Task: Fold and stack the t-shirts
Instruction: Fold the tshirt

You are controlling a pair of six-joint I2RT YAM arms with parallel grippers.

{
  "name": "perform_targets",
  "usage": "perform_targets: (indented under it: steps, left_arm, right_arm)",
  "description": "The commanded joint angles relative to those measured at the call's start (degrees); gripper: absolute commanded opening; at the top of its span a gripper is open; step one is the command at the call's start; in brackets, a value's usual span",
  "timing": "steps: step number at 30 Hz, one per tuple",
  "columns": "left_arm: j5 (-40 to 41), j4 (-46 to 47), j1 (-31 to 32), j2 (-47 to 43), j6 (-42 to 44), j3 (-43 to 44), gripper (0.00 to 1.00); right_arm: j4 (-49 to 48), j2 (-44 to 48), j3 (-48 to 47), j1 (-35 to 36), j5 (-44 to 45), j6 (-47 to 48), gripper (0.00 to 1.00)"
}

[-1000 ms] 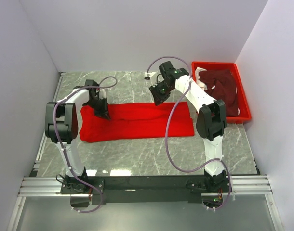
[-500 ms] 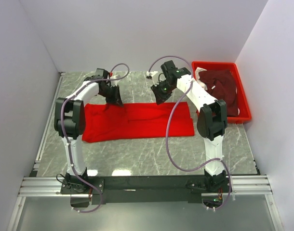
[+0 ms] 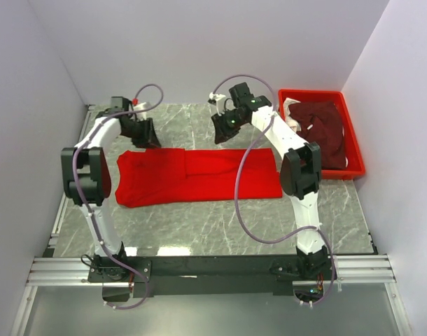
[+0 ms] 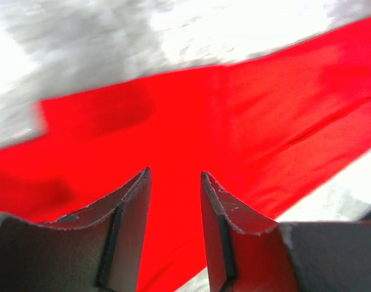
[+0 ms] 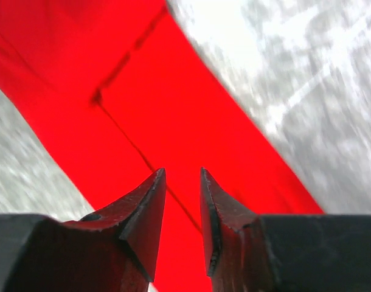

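While both arms hang over the far side of the table (image 3: 199,227), you've got nothing gripped on either one.

Left gripper (image 3: 145,138): your wrist view shows the fingers (image 4: 128,225) parted with a clear gap and only cloth visible below through it. Released, above the cloth, not touching it as far as I can tell. From the top view it sits just past the far-left corner of the red t-shirt (image 3: 199,175).

Right gripper (image 3: 220,134): same story, with a narrower gap. Fingers (image 5: 143,213) apart, nothing between them, a seam line of the red fabric running underneath. In the top view it hangs near the shirt's far edge, right of centre.

The red t-shirt lies flat on the marble top as a long band running left to right, between the two arm bases and the grippers. You can see a step in the layers left of the middle, so part of it is doubled over. Left end looks a bit rounded and uneven, right end square.

The maroon t-shirt (image 3: 322,129) is crumpled in the red tray (image 3: 355,157) at the far-right corner, well apart from the red one. White fabric (image 3: 290,108) shows at the tray's far-left corner, beside the maroon cloth.
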State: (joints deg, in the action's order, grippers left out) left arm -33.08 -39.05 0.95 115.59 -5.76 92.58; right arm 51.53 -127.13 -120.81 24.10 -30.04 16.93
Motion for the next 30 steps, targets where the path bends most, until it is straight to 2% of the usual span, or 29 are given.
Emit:
perform_targets:
  steps: [1,3,5,8,11,18,30]
  left_arm:
    - [5.5,-3.4,-0.3,-4.9,8.9,-1.8,0.44]
    - [8.8,-3.8,-0.8,-3.9,11.8,-0.4,0.47]
    - [8.8,-5.8,-3.2,-0.6,13.1,2.4,0.48]
    - [9.3,-8.6,-5.5,6.0,14.0,12.8,0.48]
    - [10.7,-11.0,-6.3,10.8,15.0,18.8,0.46]
    - [10.8,-10.8,-6.1,15.7,15.8,22.3,0.42]
    - [5.9,-9.6,-5.7,18.7,14.7,22.2,0.44]
  right_arm:
    - [-7.9,-2.9,-4.2,2.0,-5.3,-8.2,0.37]
    - [-9.9,-4.9,-6.1,3.1,-6.6,-10.3,0.38]
    - [-10.2,-5.7,-6.7,3.8,-7.0,-11.4,0.38]
    - [-9.4,-5.5,-5.6,5.0,-7.6,-10.9,0.37]
    - [-7.8,-4.4,-3.1,5.1,-7.0,-9.9,0.36]
    - [-5.5,-1.5,0.8,3.2,-5.0,-7.9,0.34]
    - [-3.5,0.3,2.6,-0.3,-2.6,-5.4,0.34]
